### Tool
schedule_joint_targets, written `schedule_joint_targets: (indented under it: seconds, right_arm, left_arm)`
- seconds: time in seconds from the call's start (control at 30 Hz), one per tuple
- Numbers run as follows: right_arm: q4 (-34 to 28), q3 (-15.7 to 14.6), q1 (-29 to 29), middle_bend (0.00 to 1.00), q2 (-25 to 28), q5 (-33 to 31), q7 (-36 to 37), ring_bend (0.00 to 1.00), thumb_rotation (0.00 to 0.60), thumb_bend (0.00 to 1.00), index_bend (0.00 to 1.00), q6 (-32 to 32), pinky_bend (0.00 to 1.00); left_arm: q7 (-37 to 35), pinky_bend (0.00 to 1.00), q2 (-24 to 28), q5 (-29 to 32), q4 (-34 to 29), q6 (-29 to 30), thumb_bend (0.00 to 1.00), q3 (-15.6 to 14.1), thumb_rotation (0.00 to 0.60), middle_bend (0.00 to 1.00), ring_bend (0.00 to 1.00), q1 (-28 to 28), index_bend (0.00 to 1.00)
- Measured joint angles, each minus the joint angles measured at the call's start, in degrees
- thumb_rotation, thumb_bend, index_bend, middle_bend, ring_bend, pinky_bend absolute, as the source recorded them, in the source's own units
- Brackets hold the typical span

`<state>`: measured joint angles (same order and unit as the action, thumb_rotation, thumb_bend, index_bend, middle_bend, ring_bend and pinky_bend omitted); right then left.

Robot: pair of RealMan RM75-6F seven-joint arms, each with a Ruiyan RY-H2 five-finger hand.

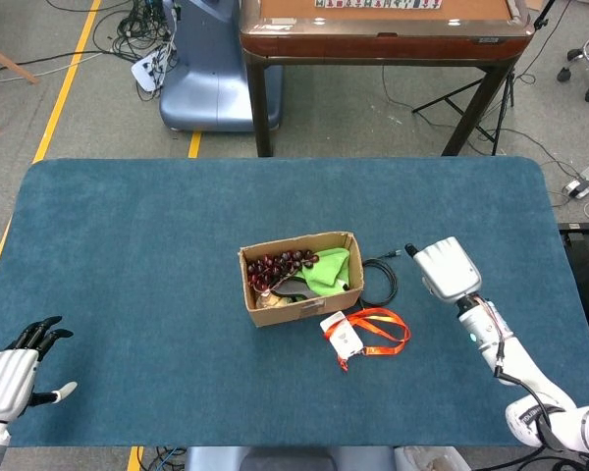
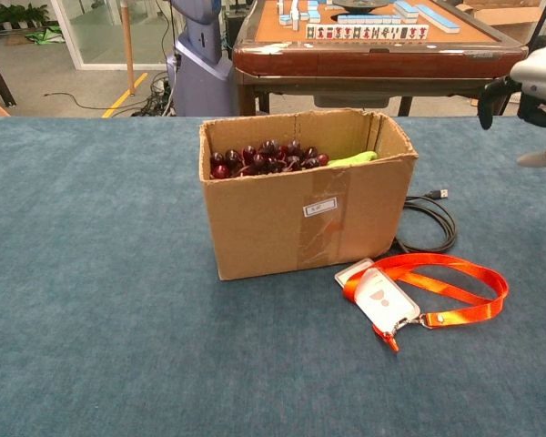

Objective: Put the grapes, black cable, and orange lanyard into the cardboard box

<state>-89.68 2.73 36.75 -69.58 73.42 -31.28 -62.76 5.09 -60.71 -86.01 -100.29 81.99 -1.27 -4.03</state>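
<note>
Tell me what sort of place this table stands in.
Probably an indoor robot lab or test hall: yellow floor tape, loose cables on the floor, a mahjong table behind the blue work table.

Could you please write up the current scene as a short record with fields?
container: open brown cardboard box on the blue tabletop
in box: dark red grapes, a green item
outside box: coiled black cable on the box's right, flat orange lanyard with white badge holder in front of it
right hand: above the table right of the cable, holding nothing
left hand: near the table's front left corner, holding nothing
</note>
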Motion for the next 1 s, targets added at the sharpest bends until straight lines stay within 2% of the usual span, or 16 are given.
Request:
schedule_joint_targets:
  seconds: [0.13, 0.47, 1.0]
  right_arm:
    - [4.2, -0.6, 0.3, 1.00, -2.5, 0.9, 1.0, 0.99, 0.600, 0.21, 0.42, 1.8, 1.00]
    - [13.3, -2.0, 1.2, 1.00, -8.6, 3.7, 3.7, 1.00, 0.600, 0.21, 0.42, 6.4, 1.00]
    - [19.2, -2.9, 2.7, 1.00, -13.1, 5.0, 2.1, 1.00, 0.600, 0.24, 0.44, 11.5, 1.00]
  left_arm:
    - [0.0, 0.36, 0.1, 0.2, -0.2, 0.1, 0.01, 0.0, 0.600, 0.14, 0.14, 0.1, 0.31]
    - [0.4, 0.36, 0.4, 1.1, -0.6, -0.2, 0.01, 0.2, 0.600, 0.14, 0.14, 0.2, 0.32]
    - [3.5, 0.36, 1.5, 4.6, -2.8, -1.6, 0.01, 0.4, 0.600, 0.14, 0.14, 0.3, 0.37]
